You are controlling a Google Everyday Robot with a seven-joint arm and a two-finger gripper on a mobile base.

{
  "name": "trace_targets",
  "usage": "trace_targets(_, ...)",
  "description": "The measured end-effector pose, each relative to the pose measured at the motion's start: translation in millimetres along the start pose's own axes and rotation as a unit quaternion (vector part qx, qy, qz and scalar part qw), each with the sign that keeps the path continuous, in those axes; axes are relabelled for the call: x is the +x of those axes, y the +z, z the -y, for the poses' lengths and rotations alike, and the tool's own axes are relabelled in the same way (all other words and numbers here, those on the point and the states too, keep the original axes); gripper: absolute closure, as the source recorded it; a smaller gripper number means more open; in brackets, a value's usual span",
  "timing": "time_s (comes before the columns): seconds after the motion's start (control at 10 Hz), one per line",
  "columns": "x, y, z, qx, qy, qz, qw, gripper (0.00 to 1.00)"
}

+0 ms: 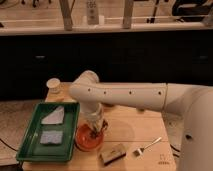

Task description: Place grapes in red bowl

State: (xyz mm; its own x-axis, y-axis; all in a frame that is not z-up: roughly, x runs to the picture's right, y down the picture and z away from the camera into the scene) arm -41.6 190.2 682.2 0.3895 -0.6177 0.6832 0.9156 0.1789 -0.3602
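Observation:
The orange-red bowl (85, 142) sits on the wooden table just right of the green tray. My white arm comes in from the right and bends down over the bowl. My gripper (96, 128) hangs straight down into the bowl's right half. The dark grapes (93, 134) show as a small dark clump inside the bowl, right at the gripper's tip. Whether the gripper still touches them I cannot tell, because the wrist hides part of the bunch.
A green rectangular tray (29, 150) with two pale pieces in it lies at the left. A small pale cup (53, 85) stands at the back left. A tan block (113, 153) and a fork (148, 145) lie at the front right, near the table's edge.

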Motion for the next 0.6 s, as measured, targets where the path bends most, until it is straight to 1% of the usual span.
trace_targets(0.1, 0.0, 0.0, 0.0, 0.000, 0.000, 0.000, 1.0000, 0.67)
trace_targets(0.2, -0.2, -0.1, 0.1, -0.001, 0.000, 0.000, 1.0000, 0.74)
trace_targets(0.4, -0.1, 0.0, -0.2, -0.001, 0.000, 0.001, 1.0000, 0.76)
trace_targets(0.5, -0.2, 0.0, -0.9, -0.003, 0.000, 0.001, 1.0000, 0.81)
trace_targets(0.6, -0.3, -0.1, -0.9, -0.004, 0.001, 0.001, 1.0000, 0.82)
